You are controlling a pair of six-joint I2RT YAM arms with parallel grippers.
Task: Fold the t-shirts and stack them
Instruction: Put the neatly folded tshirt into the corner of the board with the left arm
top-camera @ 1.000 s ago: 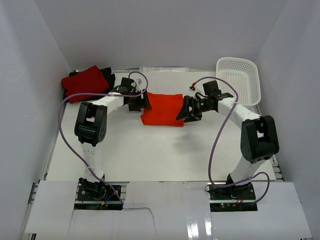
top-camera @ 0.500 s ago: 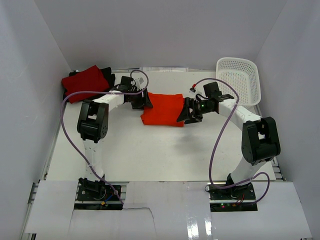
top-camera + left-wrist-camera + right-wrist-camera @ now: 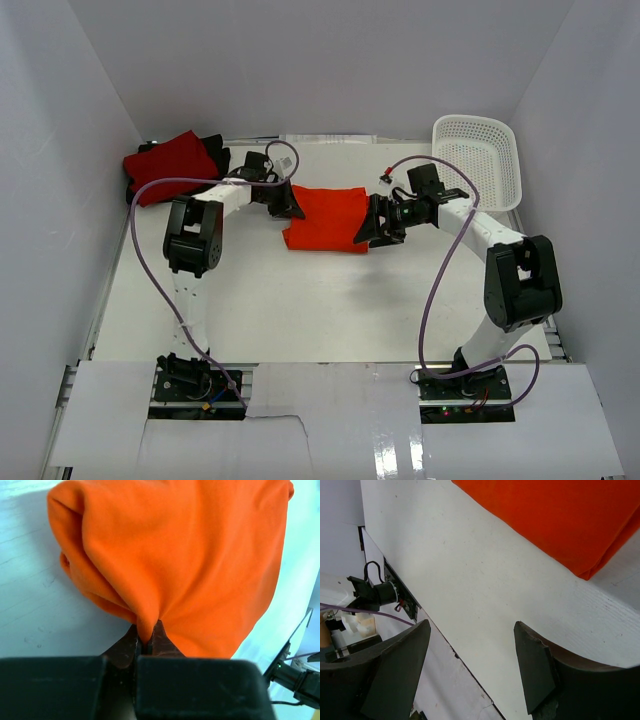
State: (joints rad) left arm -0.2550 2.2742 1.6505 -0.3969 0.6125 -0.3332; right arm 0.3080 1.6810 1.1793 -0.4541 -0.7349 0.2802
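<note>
The folded orange t-shirt (image 3: 325,220) lies in the middle of the table. My left gripper (image 3: 290,207) is at the middle of its left edge, shut on a pinch of the orange t-shirt (image 3: 190,560) that rises between the fingers (image 3: 161,639). My right gripper (image 3: 368,231) hangs open at the shirt's right edge, its fingers (image 3: 532,662) above bare table with only the orange t-shirt (image 3: 560,515) corner ahead of them. A crimson t-shirt (image 3: 170,165) lies folded at the back left on top of a black t-shirt (image 3: 216,152).
A white perforated basket (image 3: 478,160) stands at the back right, just behind the right arm. White walls close in the table on three sides. The left arm's purple cable (image 3: 135,240) loops out over the table's left side.
The left gripper has slid toward the middle of the orange shirt's left edge and shut on its cloth. The right gripper has held still and open.
</note>
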